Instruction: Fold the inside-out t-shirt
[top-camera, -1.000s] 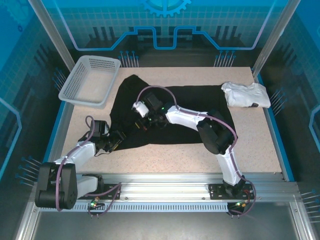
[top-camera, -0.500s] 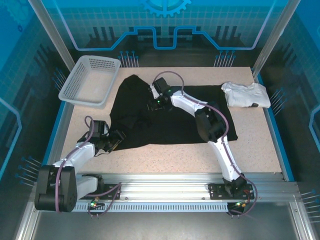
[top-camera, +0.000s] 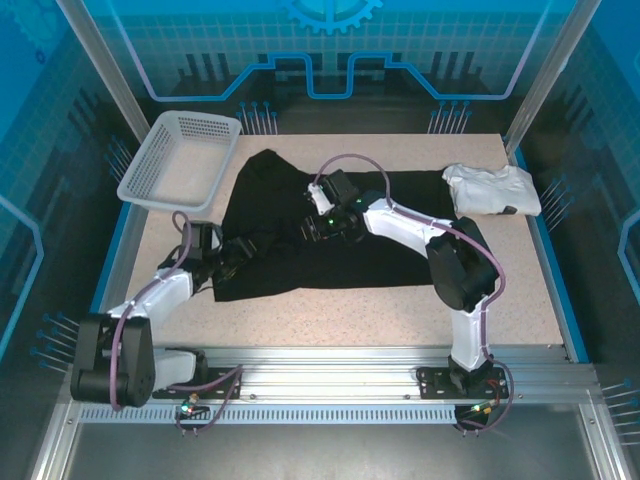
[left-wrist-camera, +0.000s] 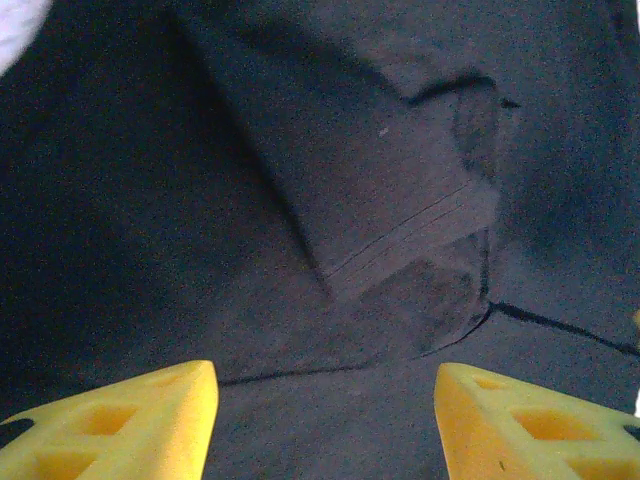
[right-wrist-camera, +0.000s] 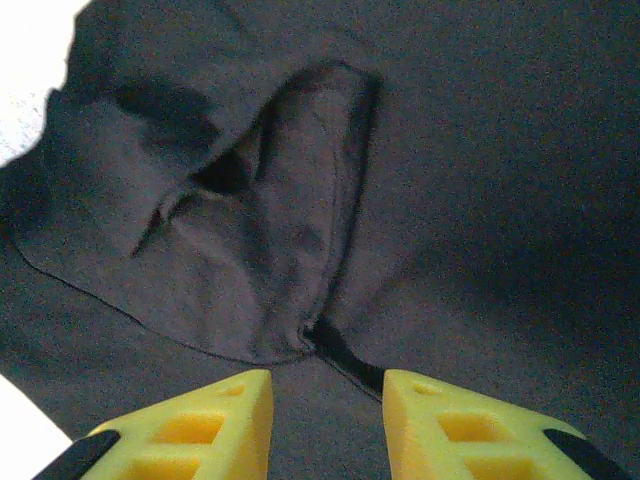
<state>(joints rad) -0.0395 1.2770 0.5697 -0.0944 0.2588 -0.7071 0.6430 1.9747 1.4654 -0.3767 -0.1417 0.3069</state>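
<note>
The inside-out t-shirt (top-camera: 370, 240) lies spread out, black, across the middle of the table. My left gripper (top-camera: 236, 257) hovers at the shirt's left edge. In the left wrist view its yellow fingertips (left-wrist-camera: 130, 420) stand wide apart, open, over a folded sleeve (left-wrist-camera: 400, 210) with nothing between them. My right gripper (top-camera: 318, 227) is over the shirt's left-centre. In the right wrist view it (right-wrist-camera: 327, 420) is open with a narrower gap, just above a rumpled flap of cloth (right-wrist-camera: 270, 260), holding nothing.
A white mesh basket (top-camera: 180, 160) sits at the back left corner. A smaller white folded garment (top-camera: 492, 188) lies at the back right, touching the shirt's edge. Bare tabletop (top-camera: 400, 320) runs along the front and right.
My right gripper opened and let go of the cloth, swung toward the back, then settled over the shirt's left-centre. My left gripper shifted slightly up and back at the shirt's edge.
</note>
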